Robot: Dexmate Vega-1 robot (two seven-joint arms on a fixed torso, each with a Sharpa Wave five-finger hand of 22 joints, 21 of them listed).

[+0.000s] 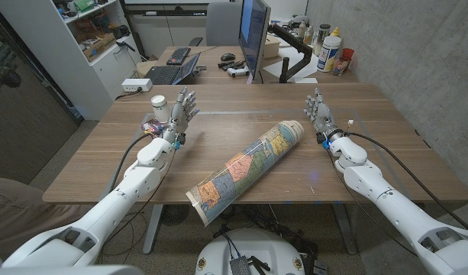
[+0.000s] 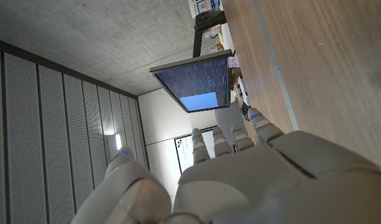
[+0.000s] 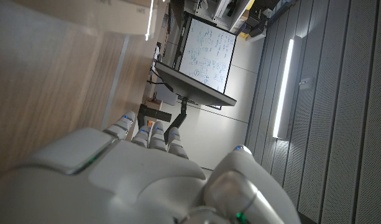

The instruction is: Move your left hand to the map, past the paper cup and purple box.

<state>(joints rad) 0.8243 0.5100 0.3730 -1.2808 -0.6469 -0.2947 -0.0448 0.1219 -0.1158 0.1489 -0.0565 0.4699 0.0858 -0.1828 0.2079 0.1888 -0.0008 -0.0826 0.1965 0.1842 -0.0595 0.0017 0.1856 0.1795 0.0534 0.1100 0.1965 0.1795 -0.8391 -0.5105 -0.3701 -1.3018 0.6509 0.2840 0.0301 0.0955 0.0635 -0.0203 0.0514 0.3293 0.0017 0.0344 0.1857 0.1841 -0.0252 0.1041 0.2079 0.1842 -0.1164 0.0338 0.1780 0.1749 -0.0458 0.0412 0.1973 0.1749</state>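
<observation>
While left hand [image 1: 179, 111] hovers spread and empty by the paper cup [image 1: 159, 103] at 10 o'clock, map [image 1: 247, 169] lies rolled mid-counter: light, thin paper, crushable; touch its middle softly.

I am wearing smooth white rounded shells along both arms, with darker grey seams showing at the joints. My left hand [image 1: 180, 108] and right hand [image 1: 319, 113] are showing grey segmented fingers with small blue marks near the fingertips. Black cables are running beside each forearm to the wrist, where small coloured lights are glowing.
</observation>
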